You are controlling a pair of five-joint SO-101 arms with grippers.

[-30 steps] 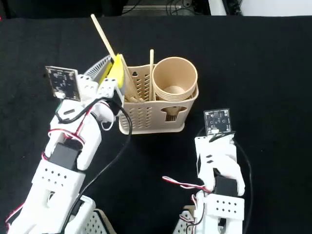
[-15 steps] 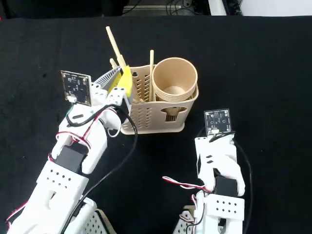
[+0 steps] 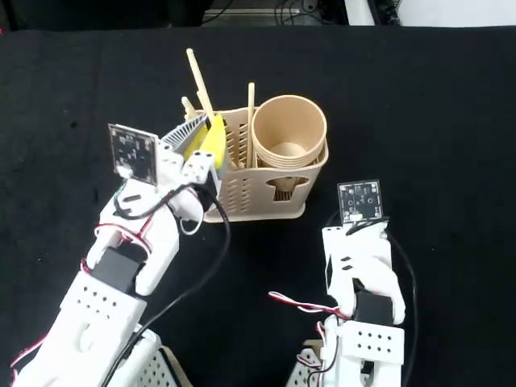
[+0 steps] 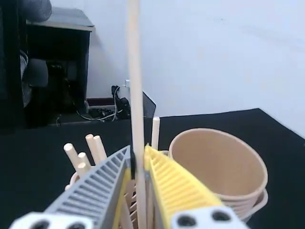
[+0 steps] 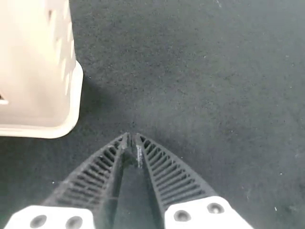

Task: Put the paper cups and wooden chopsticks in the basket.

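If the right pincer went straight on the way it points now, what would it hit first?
Most likely the black table cover. The shut right pincer points down at bare cloth, with the basket corner off to one side of its line. Depth is unclear, but nothing else lies ahead.

White left arm (image 3: 113, 282) and right arm (image 3: 363, 282) carry black cables (image 3: 219, 242) (left gripper (image 4: 137, 152) half yellow).
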